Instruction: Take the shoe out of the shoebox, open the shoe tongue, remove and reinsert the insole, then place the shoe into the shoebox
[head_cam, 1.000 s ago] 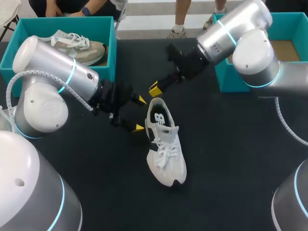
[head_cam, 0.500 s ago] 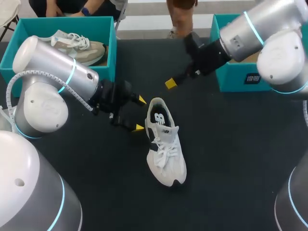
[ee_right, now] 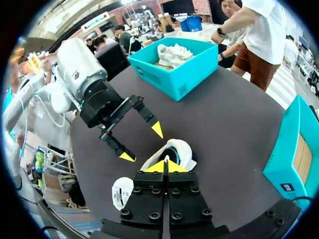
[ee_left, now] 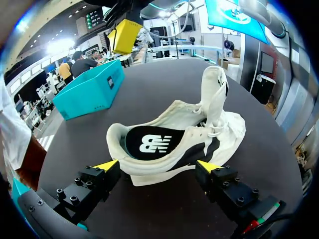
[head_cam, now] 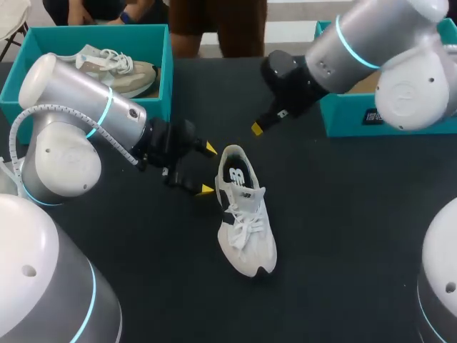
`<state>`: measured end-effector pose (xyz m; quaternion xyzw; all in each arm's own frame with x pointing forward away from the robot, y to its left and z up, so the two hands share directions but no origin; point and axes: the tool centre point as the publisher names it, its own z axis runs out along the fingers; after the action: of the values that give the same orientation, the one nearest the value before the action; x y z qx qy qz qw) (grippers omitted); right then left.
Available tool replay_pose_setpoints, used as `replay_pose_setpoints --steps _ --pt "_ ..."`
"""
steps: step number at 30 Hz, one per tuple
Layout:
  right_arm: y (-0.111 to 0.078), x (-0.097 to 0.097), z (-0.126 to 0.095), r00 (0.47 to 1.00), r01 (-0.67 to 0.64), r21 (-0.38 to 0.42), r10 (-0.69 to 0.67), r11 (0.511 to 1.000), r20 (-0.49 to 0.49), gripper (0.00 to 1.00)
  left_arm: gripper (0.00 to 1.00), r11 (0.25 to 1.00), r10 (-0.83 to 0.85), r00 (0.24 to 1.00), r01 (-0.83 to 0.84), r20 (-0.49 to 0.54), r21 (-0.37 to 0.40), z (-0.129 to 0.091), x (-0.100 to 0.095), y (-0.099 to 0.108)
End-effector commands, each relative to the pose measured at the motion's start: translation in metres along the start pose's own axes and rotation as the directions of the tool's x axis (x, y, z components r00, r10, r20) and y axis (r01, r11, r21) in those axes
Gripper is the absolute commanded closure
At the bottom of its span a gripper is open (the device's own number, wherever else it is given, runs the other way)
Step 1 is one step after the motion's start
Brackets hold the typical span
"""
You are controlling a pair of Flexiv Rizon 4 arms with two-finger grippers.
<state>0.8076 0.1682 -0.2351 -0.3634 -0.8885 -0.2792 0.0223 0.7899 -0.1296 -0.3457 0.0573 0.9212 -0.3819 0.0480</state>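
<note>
Shoe (head_cam: 243, 211) at tabletop centre, left gripper (head_cam: 207, 169) spread about its heel, right gripper (head_cam: 257, 127) closed aloft; tongue already open, insole removal likely next.

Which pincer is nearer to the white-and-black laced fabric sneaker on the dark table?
Left. The left pincer stands open right beside the heel of the white-and-black sneaker; the right pincer hangs shut farther off, beyond the heel.

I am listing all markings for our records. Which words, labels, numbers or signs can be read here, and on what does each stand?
Insole of the white shoe: a white brand mark, no word to quote.
Label on the right shoebox: too small to read.
On the table, nothing else carries readable text.
</note>
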Motion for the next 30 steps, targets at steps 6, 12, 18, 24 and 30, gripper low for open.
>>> replay_pose_setpoints --steps 6,12,18,24,30 --pt "0.006 0.004 0.0 0.979 -0.007 0.042 -0.002 0.999 0.204 1.0 0.0 1.0 -0.001 1.0 0.001 0.0 -0.005 0.001 0.0 -0.001" --pt "0.006 0.004 0.0 0.979 -0.007 0.042 -0.002 0.999 0.204 1.0 0.0 1.0 0.003 1.0 -0.003 0.006 -0.008 -0.004 0.0 0.001" --pt "0.005 0.006 0.029 0.927 -0.193 0.031 0.171 0.981 0.334 1.0 0.0 0.999 -0.013 1.0 0.013 -0.002 0.037 -0.049 -0.005 0.018" --pt "0.002 0.011 0.054 0.875 -0.29 0.059 0.24 0.955 0.421 1.0 0.0 0.996 -0.037 0.999 0.039 -0.023 0.078 -0.083 -0.016 0.03" --pt "-0.004 0.022 0.078 0.848 -0.356 0.05 0.3 0.933 0.438 1.0 0.0 0.997 -0.02 1.0 0.02 -0.001 0.078 -0.101 -0.026 0.033"
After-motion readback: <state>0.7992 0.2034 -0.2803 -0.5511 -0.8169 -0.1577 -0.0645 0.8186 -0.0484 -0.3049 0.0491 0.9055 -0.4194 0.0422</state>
